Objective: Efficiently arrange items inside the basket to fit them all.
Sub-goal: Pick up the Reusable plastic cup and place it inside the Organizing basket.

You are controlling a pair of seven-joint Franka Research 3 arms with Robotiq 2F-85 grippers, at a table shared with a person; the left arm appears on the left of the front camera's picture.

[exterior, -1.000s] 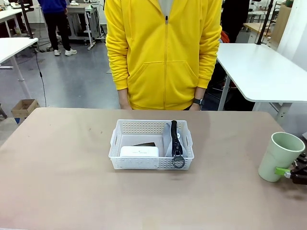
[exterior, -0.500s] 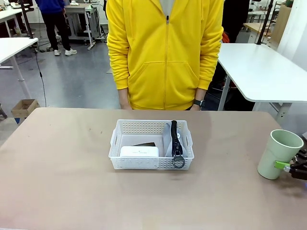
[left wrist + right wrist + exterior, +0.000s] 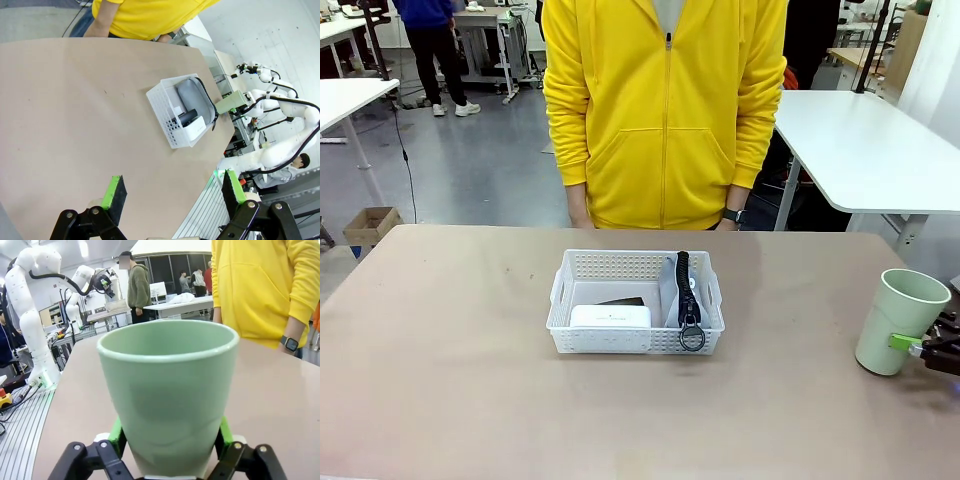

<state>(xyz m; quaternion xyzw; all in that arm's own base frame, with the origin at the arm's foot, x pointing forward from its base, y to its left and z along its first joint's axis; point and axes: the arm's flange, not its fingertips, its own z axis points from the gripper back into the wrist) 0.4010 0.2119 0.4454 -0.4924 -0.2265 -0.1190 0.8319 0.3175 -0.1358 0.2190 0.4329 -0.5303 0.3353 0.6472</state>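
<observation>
Here, pale green cup [image 3: 903, 321] upright at far right of table, well apart from white basket [image 3: 635, 300] at centre. Right gripper [image 3: 170, 440] clamps cup's lower wall between green pads. Left gripper [image 3: 172, 192] jaws spread wide, holding nothing.

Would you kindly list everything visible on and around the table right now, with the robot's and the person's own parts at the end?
Basket: one, white lattice plastic, middle of the table.
Zip pouch: one, grey with black zipper and ring, standing on edge in the basket's right part.
Box: one, flat white, in the basket's left front.
Dark flat object: one, in the basket behind the box.
Cup: one, pale green, upright at the table's right edge.
Table: one, beige-brown.
Person: one, yellow zip hoodie, at the far side.
Right gripper: black with green pads, fingers on either side of the cup.
Left gripper: open, above the table.
</observation>
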